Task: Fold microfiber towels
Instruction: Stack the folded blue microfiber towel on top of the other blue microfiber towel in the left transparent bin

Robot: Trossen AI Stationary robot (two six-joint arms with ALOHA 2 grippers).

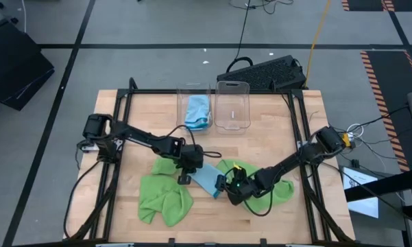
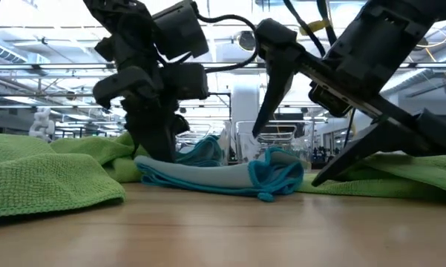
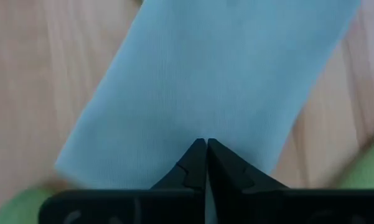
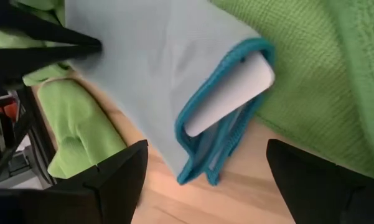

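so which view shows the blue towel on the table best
The right wrist view: the folded blue towel is in its upper middle, teal hem and layers showing. The high view shows only a small strip between the arms. The low view shows its edge side-on. The left wrist view shows plain blue cloth, no hem.

A folded towel [image 1: 207, 180] lies between two towels [image 1: 164, 197], bins [image 1: 232, 106] standing behind them.
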